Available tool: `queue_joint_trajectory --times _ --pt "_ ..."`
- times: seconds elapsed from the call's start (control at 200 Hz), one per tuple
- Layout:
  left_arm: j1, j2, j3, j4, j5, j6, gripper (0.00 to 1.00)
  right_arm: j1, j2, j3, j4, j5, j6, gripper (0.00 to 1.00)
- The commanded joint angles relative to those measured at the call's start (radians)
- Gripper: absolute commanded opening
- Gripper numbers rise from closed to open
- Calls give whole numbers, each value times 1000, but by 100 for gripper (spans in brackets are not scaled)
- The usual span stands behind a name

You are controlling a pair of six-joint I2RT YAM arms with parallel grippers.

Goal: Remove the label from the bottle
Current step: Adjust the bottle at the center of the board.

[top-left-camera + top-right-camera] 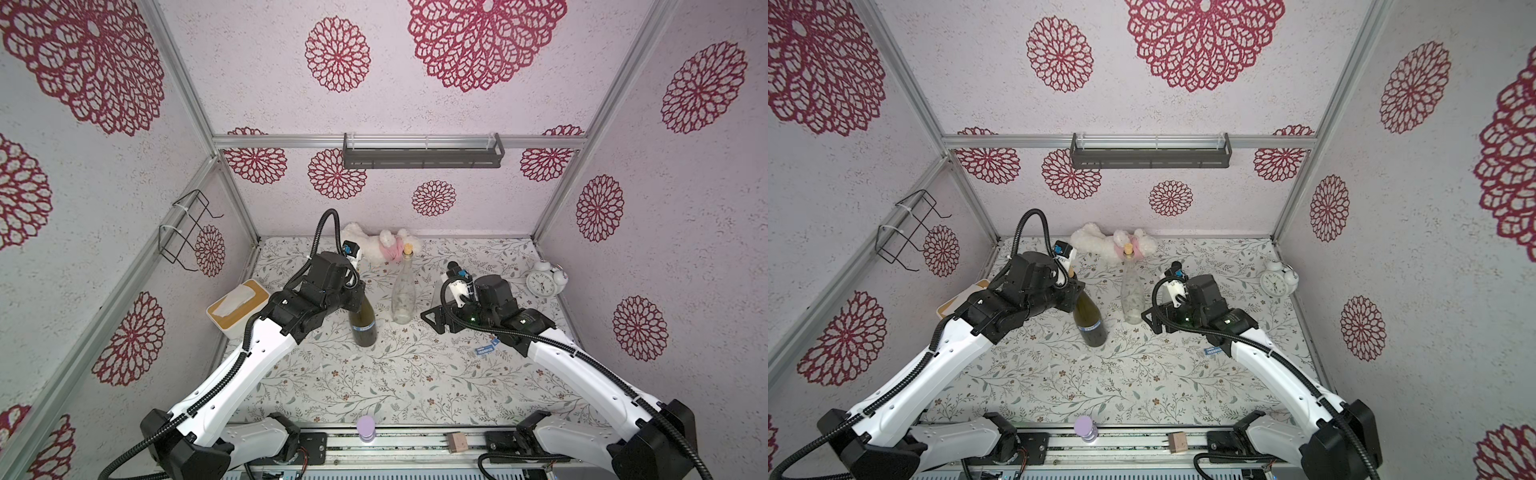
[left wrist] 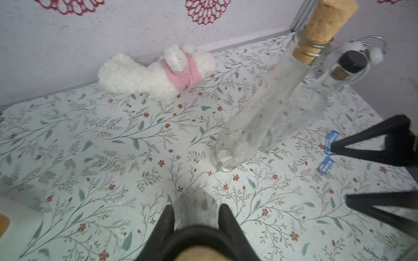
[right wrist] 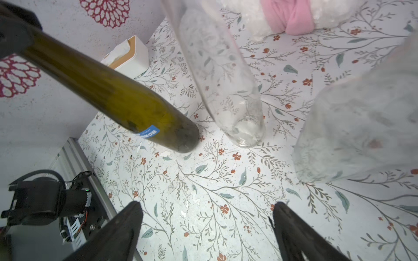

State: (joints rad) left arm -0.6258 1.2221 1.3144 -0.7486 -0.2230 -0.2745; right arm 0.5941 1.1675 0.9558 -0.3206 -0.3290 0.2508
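Observation:
A dark green bottle stands left of centre with its base on the floral table. A small blue label is stuck low on its body. My left gripper is shut on the bottle's neck, just under its corked top. To the right of the bottle, my right gripper hangs high over the table, open, with nothing between its fingers.
A clear corked bottle stands between the arms, and a second clear bottle is to its right. Torn blue label scraps lie by the right arm. Tissue box, plush toy and alarm clock ring the table.

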Motion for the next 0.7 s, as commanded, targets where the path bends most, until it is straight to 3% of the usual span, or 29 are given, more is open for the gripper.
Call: queue_joint_trajectory --times 0.0,0.2,0.445,0.696 --pt "-93 -41 90 10 -295 -154 22 36 21 49 16 51 -50 92" --pt "-229 20 167 -101 -535 -382 22 71 58 52 63 36 -62 93" --pt "-323 134 220 -140 -666 -556 22 75 96 46 83 -10 -93 94" --pt "-365 202 211 -130 -714 -644 22 65 107 44 77 -46 -123 94"
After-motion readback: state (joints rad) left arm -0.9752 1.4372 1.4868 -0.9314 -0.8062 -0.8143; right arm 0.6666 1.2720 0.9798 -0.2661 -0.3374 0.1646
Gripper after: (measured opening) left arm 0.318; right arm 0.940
